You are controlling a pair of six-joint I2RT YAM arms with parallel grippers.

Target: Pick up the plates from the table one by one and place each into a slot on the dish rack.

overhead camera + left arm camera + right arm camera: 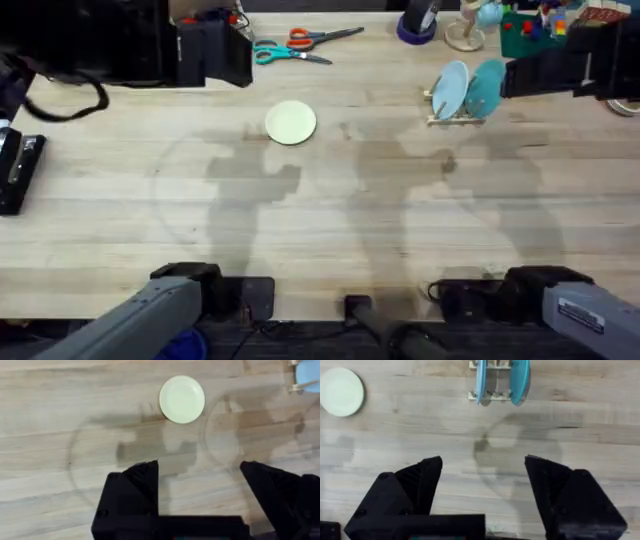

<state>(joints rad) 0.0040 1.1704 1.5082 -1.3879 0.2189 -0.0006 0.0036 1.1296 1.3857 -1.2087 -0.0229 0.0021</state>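
a: where's the remaining plate?

b: the cream plate [291,122] lies flat on the table [330,230], upper centre of the overhead frame, left of the dish rack [455,117], which holds the light blue plate [451,88] and teal plate [486,85] upright.

a: which arm is nearer?

b: i'd say the left. the left gripper [199,480] is spread wide, empty, with the plate ahead of its fingers, slightly left of the gap. the right gripper [484,485] is also released and faces the rack.
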